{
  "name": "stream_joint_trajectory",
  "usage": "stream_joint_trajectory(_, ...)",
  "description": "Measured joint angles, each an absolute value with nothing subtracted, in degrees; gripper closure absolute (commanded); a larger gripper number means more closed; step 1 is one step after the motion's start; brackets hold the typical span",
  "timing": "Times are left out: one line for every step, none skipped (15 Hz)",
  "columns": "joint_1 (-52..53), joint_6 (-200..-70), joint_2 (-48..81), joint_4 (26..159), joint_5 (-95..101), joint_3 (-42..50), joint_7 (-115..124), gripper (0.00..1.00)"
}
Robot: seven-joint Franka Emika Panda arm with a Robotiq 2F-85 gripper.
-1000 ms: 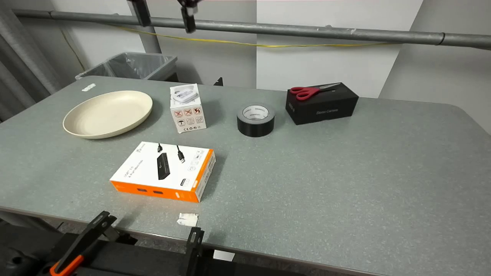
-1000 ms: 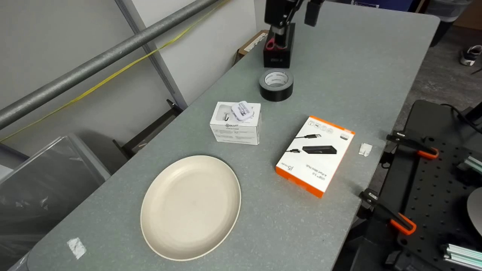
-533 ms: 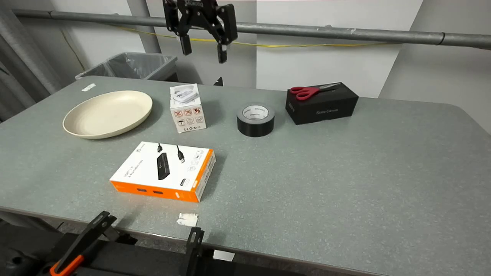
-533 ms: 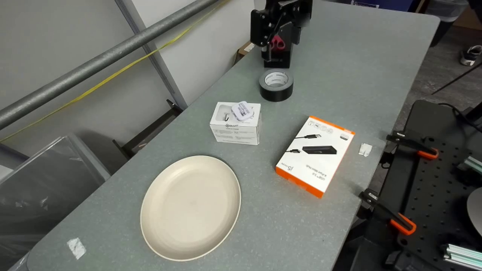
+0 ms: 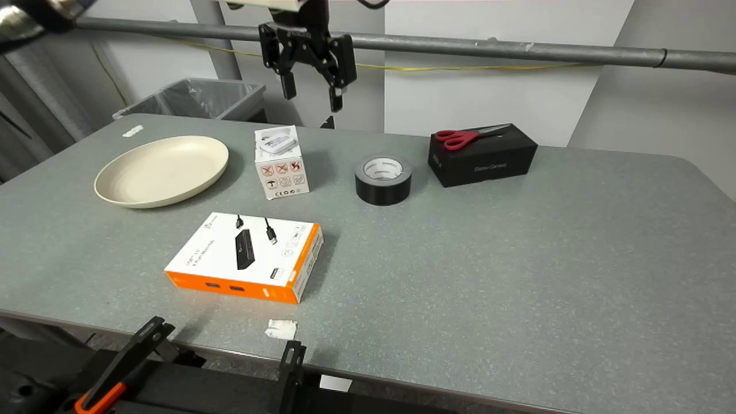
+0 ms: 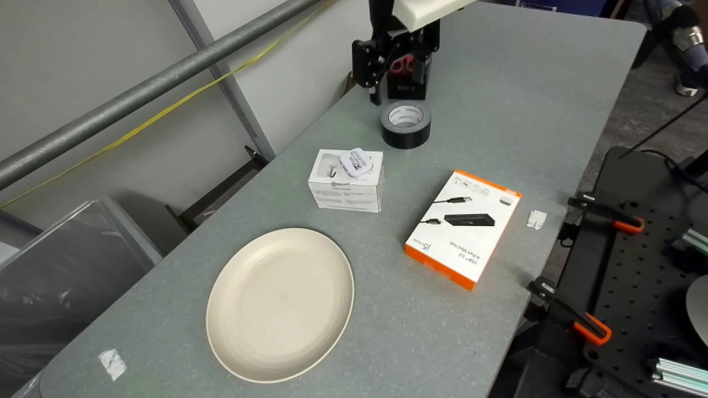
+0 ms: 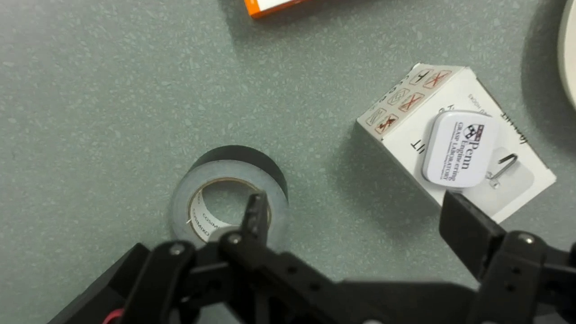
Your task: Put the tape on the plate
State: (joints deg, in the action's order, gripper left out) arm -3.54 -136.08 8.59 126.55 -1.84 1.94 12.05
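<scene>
On the surface [image 5: 517, 276] near the black box [image 5: 489, 161] sits the tape [image 5: 383, 192]; the pincer [image 5: 313, 101] hangs raised, spread wide. Both exterior views show the plate [image 6: 279, 307] whole, the wrist view only part.

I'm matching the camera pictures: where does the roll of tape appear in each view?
In an exterior view: tape near the centre.
In an exterior view: tape above centre, slightly right.
In the wrist view: tape lower left of centre, partly behind the claw.
Shared landmark: the small white box, in all three.
</scene>
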Motion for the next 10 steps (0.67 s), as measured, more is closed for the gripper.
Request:
stream_joint_trajectory(-3.5,-136.9,11.7,124.9,-1.7,2.0,13.4,0.0)
stream_joint_trajectory(-3.5,-137.9,14.7,123.3,-1.7,2.2,14.6,0.0)
stream_joint_trajectory(-3.3,-138.5,17.7,121.5,-1.7,2.4,15.9,0.0)
stream_joint_trajectory(-3.2,-139.0,20.5,119.6,-1.7,2.8,16.9,0.0)
stream_joint_trajectory(-3.0,-139.4,23.2,117.7,-1.7,3.1,17.8,0.0)
stream_joint_trajectory(-2.7,-139.5,25.7,115.9,-1.7,3.5,18.6,0.0)
stream_joint_trajectory(-2.4,-139.6,27.9,114.1,-1.7,4.1,19.4,0.0)
stream_joint_trajectory(-2.1,-139.6,30.0,112.4,-1.7,4.5,19.9,0.0)
stream_joint_trajectory(-1.9,-139.6,31.9,110.8,-1.7,4.9,20.2,0.0)
stream_joint_trajectory(-1.7,-139.6,33.7,109.3,-1.7,5.3,20.6,0.0)
